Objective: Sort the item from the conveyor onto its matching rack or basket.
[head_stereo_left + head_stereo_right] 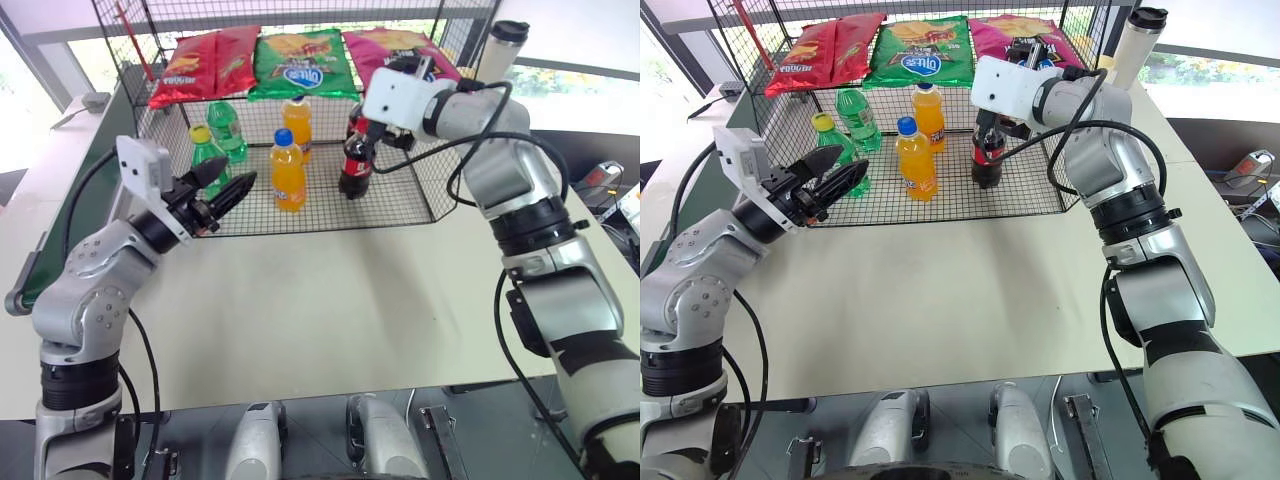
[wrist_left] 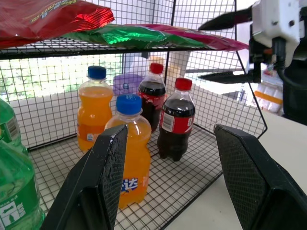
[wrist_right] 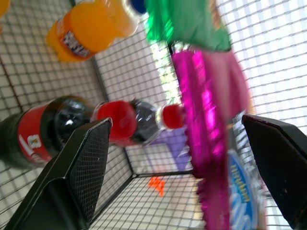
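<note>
I see the magenta-pink chip bag (image 1: 395,47) lying flat on the upper shelf of the black wire rack (image 1: 405,205), at its right end, just beside the green bag. Foil is crinkly, yellow lettering faces up. The rack stands open-fronted on the surface. The dark green conveyor (image 1: 70,205) runs along the surface's left edge, grey roller at its near end.

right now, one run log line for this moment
stage: item placed | pink chip bag: on rack upper shelf | right gripper: open, at bag | left gripper: open, empty
</note>
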Controlling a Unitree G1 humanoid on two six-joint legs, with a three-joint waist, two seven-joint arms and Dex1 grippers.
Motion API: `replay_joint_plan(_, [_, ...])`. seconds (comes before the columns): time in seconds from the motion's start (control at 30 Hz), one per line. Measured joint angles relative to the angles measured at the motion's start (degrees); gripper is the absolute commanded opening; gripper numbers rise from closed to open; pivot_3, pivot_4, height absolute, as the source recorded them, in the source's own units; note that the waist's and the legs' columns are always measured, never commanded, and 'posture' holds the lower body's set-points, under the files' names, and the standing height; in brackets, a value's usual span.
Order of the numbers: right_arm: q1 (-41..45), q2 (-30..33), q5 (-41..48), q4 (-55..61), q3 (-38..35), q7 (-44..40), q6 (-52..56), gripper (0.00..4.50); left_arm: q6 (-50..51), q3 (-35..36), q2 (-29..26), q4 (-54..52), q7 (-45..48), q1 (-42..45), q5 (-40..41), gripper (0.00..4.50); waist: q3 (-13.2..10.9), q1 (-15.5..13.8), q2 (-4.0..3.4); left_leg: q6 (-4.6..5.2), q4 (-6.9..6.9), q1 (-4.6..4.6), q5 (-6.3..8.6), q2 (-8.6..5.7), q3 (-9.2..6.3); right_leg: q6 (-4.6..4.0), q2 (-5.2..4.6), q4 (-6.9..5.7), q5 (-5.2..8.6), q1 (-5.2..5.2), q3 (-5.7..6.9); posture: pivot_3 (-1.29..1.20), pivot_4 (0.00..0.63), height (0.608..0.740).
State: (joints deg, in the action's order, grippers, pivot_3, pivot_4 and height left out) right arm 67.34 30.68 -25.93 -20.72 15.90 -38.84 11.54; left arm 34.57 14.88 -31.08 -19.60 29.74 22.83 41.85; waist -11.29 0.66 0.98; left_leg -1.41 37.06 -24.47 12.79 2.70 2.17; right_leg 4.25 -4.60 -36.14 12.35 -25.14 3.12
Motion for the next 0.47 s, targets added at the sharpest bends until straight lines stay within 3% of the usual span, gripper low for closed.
replay_joint_plan(0.2, [-7.29,1.62,10.32,12.85,-9.37,-1.8,2.0,4.47,1.71,0.15,-5.39,-0.75,1.49,-3.32,-0.37,2.97,0.0,-0.02,0.0,0.0,-0.03,0.0,0.0,0.0,0.01,0.0,-0.01,0.01,0.0,0.0,0.0,0.0,0.15,0.74])
replay_joint_plan(0.47, [-19.97,2.63,33.19,33.21,-28.8,-4.96,21.48,4.47,4.99,2.09,-8.97,-5.0,2.21,-9.74,0.62,2.97,0.0,-0.11,0.01,-0.01,-0.03,0.03,0.01,0.03,-0.02,-0.02,-0.02,0.03,0.01,0.04,0.02,0.0,0.15,0.74])
